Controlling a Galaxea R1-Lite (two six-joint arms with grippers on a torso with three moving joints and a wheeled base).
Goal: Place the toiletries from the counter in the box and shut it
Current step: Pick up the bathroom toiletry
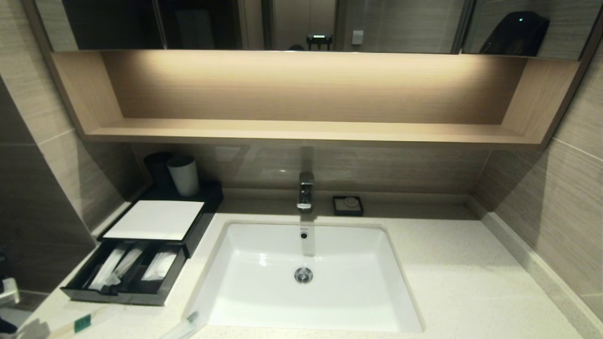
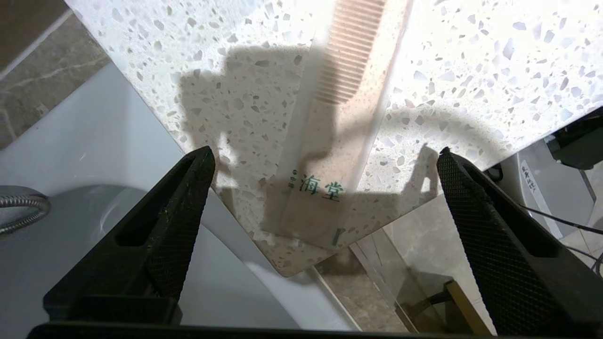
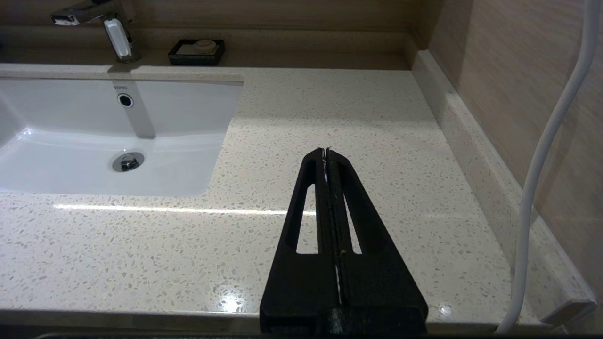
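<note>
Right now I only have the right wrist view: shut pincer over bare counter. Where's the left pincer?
Observer: The left pincer is open, above a comb packet at the counter's front-left corner.
Operator: Drawer state?
Observer: The drawer is pulled out, with packets inside.
Operator: Anything else loose?
Observer: One toothbrush packet lies by the sink's front-left rim.

- The box (image 1: 141, 245), dark with a white top, is sitting at the tabletop's (image 1: 452, 282) left edge, drawer pulled open, holding whitish packets (image 1: 115, 266).
- A clear-wrapped comb packet (image 2: 330, 141) is lying flat at the front-left corner.
- Another packet (image 1: 181, 329) is lying along the front edge.
</note>
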